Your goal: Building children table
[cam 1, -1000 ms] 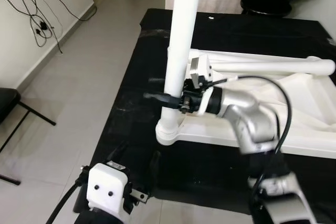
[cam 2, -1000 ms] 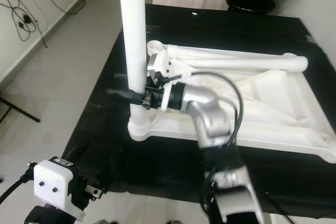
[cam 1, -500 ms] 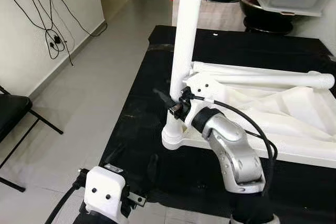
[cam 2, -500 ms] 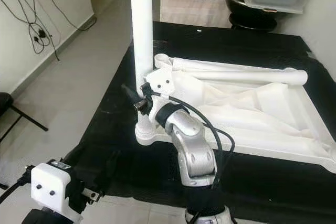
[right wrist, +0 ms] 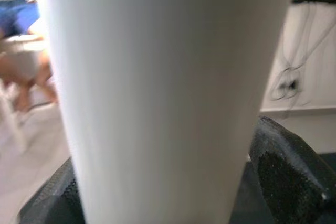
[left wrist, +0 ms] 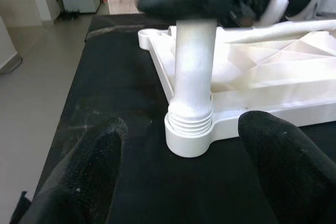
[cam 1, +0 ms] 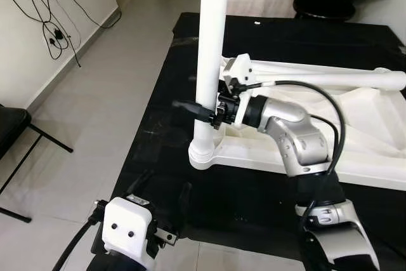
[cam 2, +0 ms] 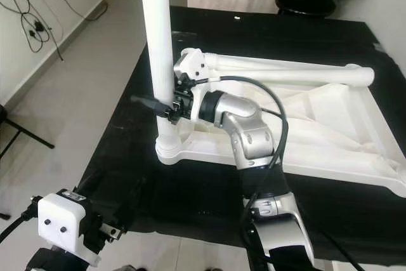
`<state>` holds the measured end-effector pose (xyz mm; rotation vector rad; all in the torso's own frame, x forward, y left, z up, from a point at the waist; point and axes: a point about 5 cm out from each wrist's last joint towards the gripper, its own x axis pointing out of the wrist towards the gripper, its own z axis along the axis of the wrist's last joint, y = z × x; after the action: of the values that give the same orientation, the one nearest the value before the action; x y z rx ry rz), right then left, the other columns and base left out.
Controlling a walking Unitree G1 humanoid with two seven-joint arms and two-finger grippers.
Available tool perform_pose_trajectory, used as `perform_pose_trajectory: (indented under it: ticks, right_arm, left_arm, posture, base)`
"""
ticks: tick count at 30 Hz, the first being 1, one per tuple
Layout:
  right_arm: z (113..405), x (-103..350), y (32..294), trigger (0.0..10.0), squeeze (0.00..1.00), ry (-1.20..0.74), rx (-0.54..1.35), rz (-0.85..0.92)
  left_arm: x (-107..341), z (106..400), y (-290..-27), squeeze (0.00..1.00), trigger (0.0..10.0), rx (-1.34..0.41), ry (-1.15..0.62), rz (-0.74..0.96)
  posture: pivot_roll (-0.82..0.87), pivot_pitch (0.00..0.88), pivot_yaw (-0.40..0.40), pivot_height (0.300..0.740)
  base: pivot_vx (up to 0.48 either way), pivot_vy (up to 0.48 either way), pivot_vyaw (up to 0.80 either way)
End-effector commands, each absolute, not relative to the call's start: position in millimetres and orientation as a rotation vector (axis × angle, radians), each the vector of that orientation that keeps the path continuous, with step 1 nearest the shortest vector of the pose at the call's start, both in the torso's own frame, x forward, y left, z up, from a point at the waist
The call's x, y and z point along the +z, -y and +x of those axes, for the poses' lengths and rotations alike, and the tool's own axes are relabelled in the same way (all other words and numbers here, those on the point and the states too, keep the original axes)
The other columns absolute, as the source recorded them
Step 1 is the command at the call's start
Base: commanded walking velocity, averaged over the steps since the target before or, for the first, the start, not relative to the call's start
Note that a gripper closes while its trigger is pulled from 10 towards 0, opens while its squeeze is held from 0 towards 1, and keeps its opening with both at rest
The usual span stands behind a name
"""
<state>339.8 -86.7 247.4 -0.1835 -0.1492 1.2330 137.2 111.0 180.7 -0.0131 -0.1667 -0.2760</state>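
Your white table leg [cam 1: 211, 42] stands upright in the corner socket [cam 1: 204, 154] of the upturned white tabletop [cam 1: 355, 138], which lies flat on the black mat [cam 1: 158, 125] covering the table. You can see the threaded foot of the leg seated in that round socket in the left wrist view, with the socket at the tabletop's near left corner. A second white leg [cam 1: 330, 80] lies on its side across the far part of the tabletop, reaching toward its right edge.

Your right gripper [cam 1: 198, 111] is at the upright leg, a little above the socket, with its jaws open around the leg: one black finger pokes out past the leg on the robot's left side, and in the right wrist view the leg sits between the two black fingers [right wrist: 286, 166]. The silver right arm [cam 1: 298, 141] bends in from the lower right, over the tabletop's near edge, with a black cable looping over it.

Your left gripper [left wrist: 191, 182] hangs low near the front edge of the mat, jaws spread wide and holding nothing, pointing toward the socket from well short of it; its white wrist block [cam 1: 129, 225] sits at the bottom of the head view.

Off the mat to the left you have pale floor tiles [cam 1: 89, 106], a black chair [cam 1: 13, 131], and black cables [cam 1: 47, 26] hanging on the white wall.
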Motion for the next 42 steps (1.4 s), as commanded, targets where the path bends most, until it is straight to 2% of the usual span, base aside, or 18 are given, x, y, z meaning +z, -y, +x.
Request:
perform_pose_trajectory:
  ticks: [1,4,12,13,14,15,16,17,24,29,31,32,34,35,36,37,38,42]
  right_arm:
    - [339.1,244.8,85.5,10.0,0.0,0.143,1.33,-0.182]
    - [339.0,246.7,84.9,10.0,0.0,0.128,1.441,-0.149]
    - [358.3,256.5,78.6,10.0,0.0,0.142,1.469,-0.137]
    - [358.3,257.8,78.0,3.4,0.0,0.149,1.505,-0.134]
    - [358.3,257.8,78.0,3.4,0.0,0.149,1.505,-0.134]
    - [357.8,258.7,77.4,0.6,0.0,0.155,1.529,-0.135]
    - [357.8,258.7,77.4,0.6,0.0,0.155,1.529,-0.135]
    - [357.3,259.2,77.2,0.0,0.0,0.159,1.548,-0.134]
    - [350.3,251.7,83.3,0.0,0.0,0.152,1.591,-0.139]
    - [346.5,245.0,91.5,0.0,0.0,0.157,1.531,-0.129]
    - [338.4,230.7,94.3,0.0,0.0,0.137,1.419,-0.12]
    - [332.7,217.2,91.7,0.0,0.0,0.102,1.29,-0.083]
    - [332.7,217.2,91.7,0.0,0.0,0.102,1.29,-0.083]
    - [330.8,203.8,89.8,0.0,0.0,0.072,1.034,-0.056]
    - [325.4,188.1,100.7,0.0,0.0,0.019,0.703,-0.133]
    - [325.4,188.1,100.7,0.0,0.0,0.019,0.703,-0.133]
    - [313.8,178.2,109.8,0.0,0.0,-0.018,0.51,-0.172]
    - [303.3,175.4,107.2,0.0,0.0,-0.001,0.452,-0.209]
  left_arm:
    - [178.5,135.0,-110.2,0.0,10.0,-0.279,0.148,-0.007]
    - [179.1,133.9,-109.8,0.0,10.0,-0.28,0.146,-0.009]
    - [179.7,131.9,-107.6,0.0,10.0,-0.285,0.141,-0.012]
    - [179.8,131.7,-107.4,0.0,10.0,-0.285,0.14,-0.013]
    - [179.8,131.7,-107.4,0.0,10.0,-0.285,0.14,-0.013]
    - [180.0,131.5,-107.2,0.0,10.0,-0.284,0.141,-0.013]
    - [180.0,131.5,-107.2,0.0,10.0,-0.284,0.141,-0.013]
    - [180.2,131.4,-107.1,0.0,10.0,-0.283,0.141,-0.012]
    - [180.1,131.9,-106.8,0.0,10.0,-0.281,0.142,-0.013]
    - [179.7,132.0,-106.7,0.0,10.0,-0.281,0.142,-0.015]
    - [179.3,132.1,-107.4,0.0,10.0,-0.279,0.142,-0.015]
    - [179.0,132.4,-108.5,0.0,10.0,-0.278,0.141,-0.014]
    - [179.0,132.4,-108.5,0.0,10.0,-0.278,0.141,-0.014]
    - [178.7,132.7,-109.6,0.0,10.0,-0.278,0.141,-0.012]
    - [178.2,133.2,-110.9,0.0,10.0,-0.278,0.14,-0.01]
    - [178.2,133.2,-110.9,0.0,10.0,-0.278,0.14,-0.01]
    - [177.9,133.7,-111.5,0.0,10.0,-0.279,0.14,-0.009]
    - [176.1,135.4,-112.0,0.0,10.0,-0.288,0.138,-0.009]
  posture:
    - [0.11,0.182,-0.033,0.74]
    - [0.12,0.185,-0.03,0.74]
    - [0.13,0.196,-0.033,0.74]
    - [0.13,0.197,-0.034,0.74]
    - [0.13,0.197,-0.034,0.74]
    - [0.13,0.2,-0.036,0.74]
    - [0.13,0.2,-0.036,0.74]
    - [0.13,0.2,-0.036,0.74]
    - [0.11,0.195,-0.034,0.74]
    - [0.1,0.192,-0.037,0.74]
    - [0.09,0.186,-0.044,0.74]
    - [0.08,0.182,-0.04,0.74]
    - [0.08,0.182,-0.04,0.74]
    - [0.08,0.181,-0.038,0.74]
    - [0.07,0.179,-0.033,0.74]
    - [0.07,0.179,-0.033,0.74]
    - [0.07,0.172,-0.027,0.74]
    - [0.06,0.149,-0.012,0.74]
  base:
    - [0.0,0.0,0.0]
    - [0.0,0.0,0.0]
    - [0.0,0.0,0.0]
    - [0.0,0.0,0.0]
    - [0.0,0.0,0.0]
    - [0.0,0.0,0.0]
    - [0.0,0.0,0.0]
    - [0.0,0.0,0.0]
    - [0.0,0.0,0.0]
    - [0.0,0.0,0.0]
    - [0.0,0.0,0.0]
    - [0.0,0.0,0.0]
    - [0.0,0.0,0.0]
    - [0.0,0.0,0.0]
    - [0.0,0.0,0.0]
    - [0.0,0.0,0.0]
    - [0.0,0.0,0.0]
    - [0.0,0.0,0.0]
